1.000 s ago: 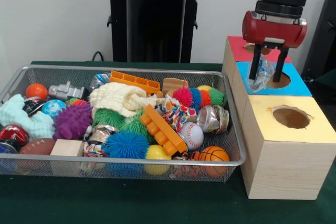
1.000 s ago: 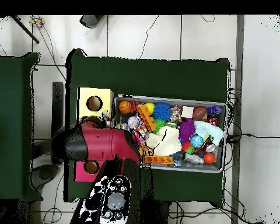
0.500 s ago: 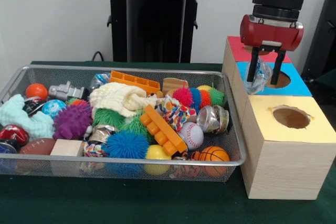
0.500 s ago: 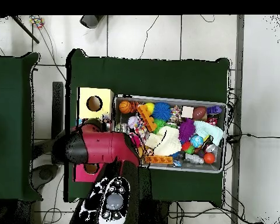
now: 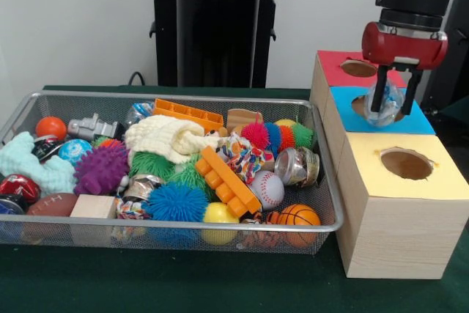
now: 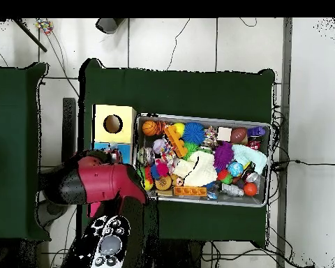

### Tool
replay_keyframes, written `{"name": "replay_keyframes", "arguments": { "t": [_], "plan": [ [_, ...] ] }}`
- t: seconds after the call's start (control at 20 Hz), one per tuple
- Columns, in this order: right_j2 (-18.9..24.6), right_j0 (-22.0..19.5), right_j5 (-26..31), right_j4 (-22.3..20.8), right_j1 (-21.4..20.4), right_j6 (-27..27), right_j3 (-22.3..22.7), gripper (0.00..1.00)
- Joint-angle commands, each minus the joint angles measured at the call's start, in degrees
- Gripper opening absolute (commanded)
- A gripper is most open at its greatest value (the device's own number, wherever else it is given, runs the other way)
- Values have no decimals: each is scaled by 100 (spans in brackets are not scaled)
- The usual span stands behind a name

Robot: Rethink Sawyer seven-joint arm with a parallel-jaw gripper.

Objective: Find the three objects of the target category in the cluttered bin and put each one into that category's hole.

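One gripper, jaws clamped on a crumpled clear plastic item, hanging right above the hole of the blue-topped box.

Three wooden boxes in a row at one end of the worktop, each with one round hole: red-topped box, blue-topped in the middle, yellow-topped box.

One wire mesh bin beside them, crowded. Counted inside:
- two orange brick blocks: one long orange block at the bin's far edge, one stepped orange block near the middle
- one baseball, one mini basketball, one mini football, one small orange ball
- one purple spiky ball, one blue spiky ball, one yellow ball
- one cream knit cloth, one pale teal cloth
- one plain wooden cube, one crushed can

Front view only: the grasp itself and the red and blue tops. Overhead view: arm covering the red-topped and most of the blue-topped box, gripper hidden beneath it; yellow-topped box and whole bin outline plain to see.
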Motion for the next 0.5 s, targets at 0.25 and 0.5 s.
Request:
{"name": "replay_keyframes", "arguments": {
  "t": [0.25,0.5],
  "plan": [
    [316,-386,-269,39,13,1021,733,0],
    [489,-800,-579,-217,-358,777,1373,0]
  ]
}}
